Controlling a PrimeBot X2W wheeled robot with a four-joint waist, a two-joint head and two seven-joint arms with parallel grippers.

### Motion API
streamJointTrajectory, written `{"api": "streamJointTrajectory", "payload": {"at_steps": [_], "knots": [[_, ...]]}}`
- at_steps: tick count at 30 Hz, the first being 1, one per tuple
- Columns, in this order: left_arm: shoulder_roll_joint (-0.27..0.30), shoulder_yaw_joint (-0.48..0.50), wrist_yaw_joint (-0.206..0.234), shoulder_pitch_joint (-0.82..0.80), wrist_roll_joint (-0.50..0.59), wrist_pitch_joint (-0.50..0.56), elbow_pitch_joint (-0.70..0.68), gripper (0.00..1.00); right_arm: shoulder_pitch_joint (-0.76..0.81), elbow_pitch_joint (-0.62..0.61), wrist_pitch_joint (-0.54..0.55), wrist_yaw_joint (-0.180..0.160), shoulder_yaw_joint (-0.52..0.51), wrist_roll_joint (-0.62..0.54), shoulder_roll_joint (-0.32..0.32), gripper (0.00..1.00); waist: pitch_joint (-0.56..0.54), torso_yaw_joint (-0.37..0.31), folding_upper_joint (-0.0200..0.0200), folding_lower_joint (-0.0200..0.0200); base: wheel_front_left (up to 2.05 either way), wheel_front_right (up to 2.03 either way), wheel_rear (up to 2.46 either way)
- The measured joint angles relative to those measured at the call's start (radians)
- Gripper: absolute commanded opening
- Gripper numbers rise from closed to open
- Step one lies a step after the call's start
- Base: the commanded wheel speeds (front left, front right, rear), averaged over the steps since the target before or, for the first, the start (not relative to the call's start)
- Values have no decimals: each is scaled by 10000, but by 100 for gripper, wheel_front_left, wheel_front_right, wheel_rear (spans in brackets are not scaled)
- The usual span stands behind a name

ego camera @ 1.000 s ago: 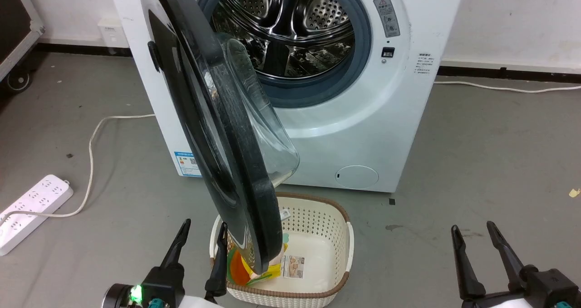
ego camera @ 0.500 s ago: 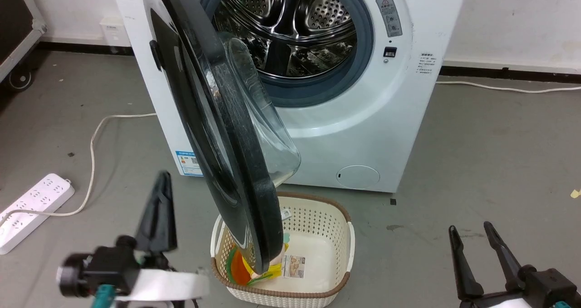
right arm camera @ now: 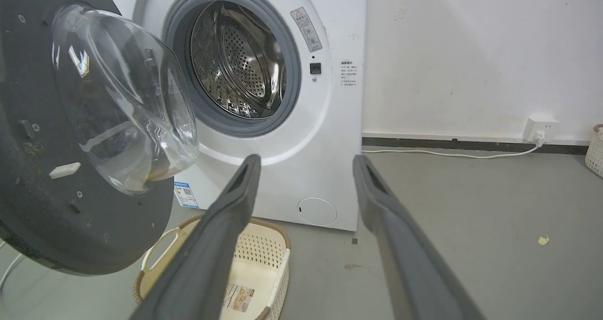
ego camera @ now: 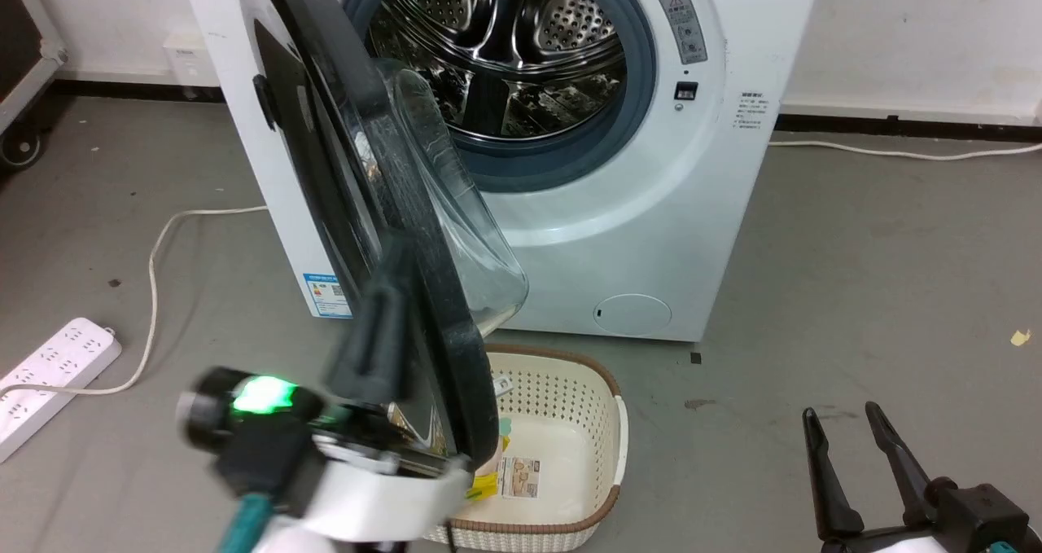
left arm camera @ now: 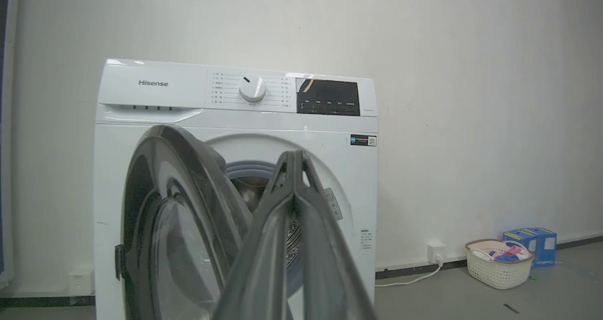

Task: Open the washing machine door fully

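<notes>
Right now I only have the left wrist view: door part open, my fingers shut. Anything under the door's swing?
Observer: Yes. A white basket stands on the floor in front of the washing machine, under the lower edge of the washing machine door.
Operator: Where's my gripper relative to the door?
Observer: In the head view the left gripper is blurred and overlaps the door's lower rim. I can't tell if it touches.
Operator: And the other arm?
Observer: The right gripper is open, low on the right, well apart from the door and the basket.
</notes>
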Motion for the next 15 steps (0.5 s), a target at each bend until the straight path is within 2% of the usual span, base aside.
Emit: {"api": "streamJointTrajectory", "payload": {"at_steps": [9,11,15], "knots": [[-12,-1931,-67,73,-543,1365,2345,0,-2,150,0,0,119,105,4,100,216,-161,0,0,0,0,0],[-12,-2140,19,70,-815,1689,3016,0,-4,167,0,0,140,105,6,100,285,-154,0,0,0,0,0],[-12,-2094,328,-77,-988,1473,4119,0,-55,192,0,0,222,100,6,100,444,-144,0,1,0,0,0]]}}
